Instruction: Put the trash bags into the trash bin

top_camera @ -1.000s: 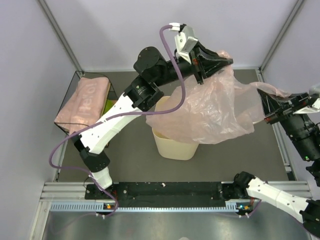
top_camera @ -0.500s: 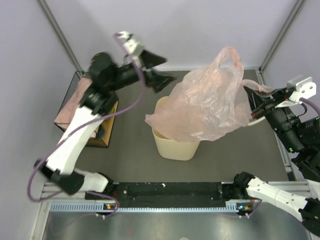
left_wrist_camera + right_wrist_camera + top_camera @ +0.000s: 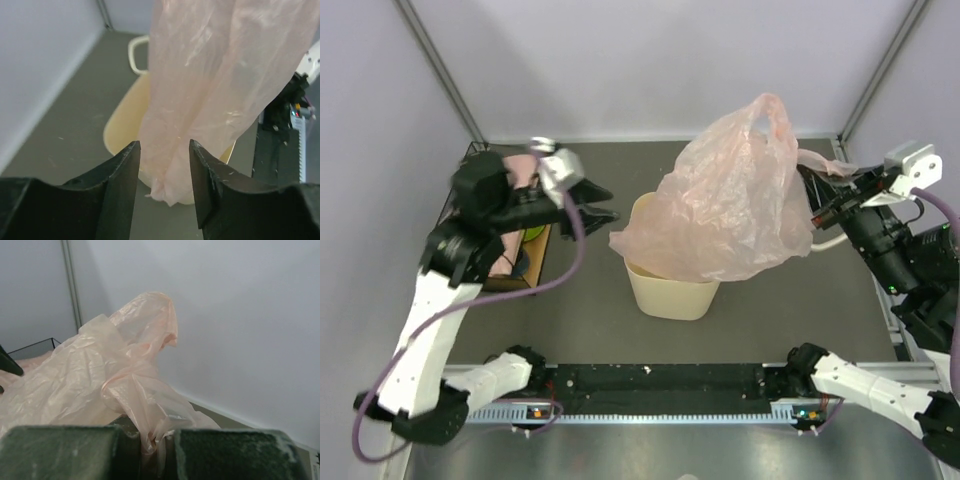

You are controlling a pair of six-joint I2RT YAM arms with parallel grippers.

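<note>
1. Trash bag [image 3: 740, 200] is pinched by the closed right gripper [image 3: 150, 440] and hung over the trash bin [image 3: 665, 295].
2. Nothing is held by the open left gripper [image 3: 164, 150].
3. If released unspread, it could be draped outside the rim.

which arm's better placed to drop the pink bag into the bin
Right. The right pincer is shut on a bunched edge of the trash bag, which hangs over the trash bin. The left pincer is open and empty, off to the bin's left.
</note>
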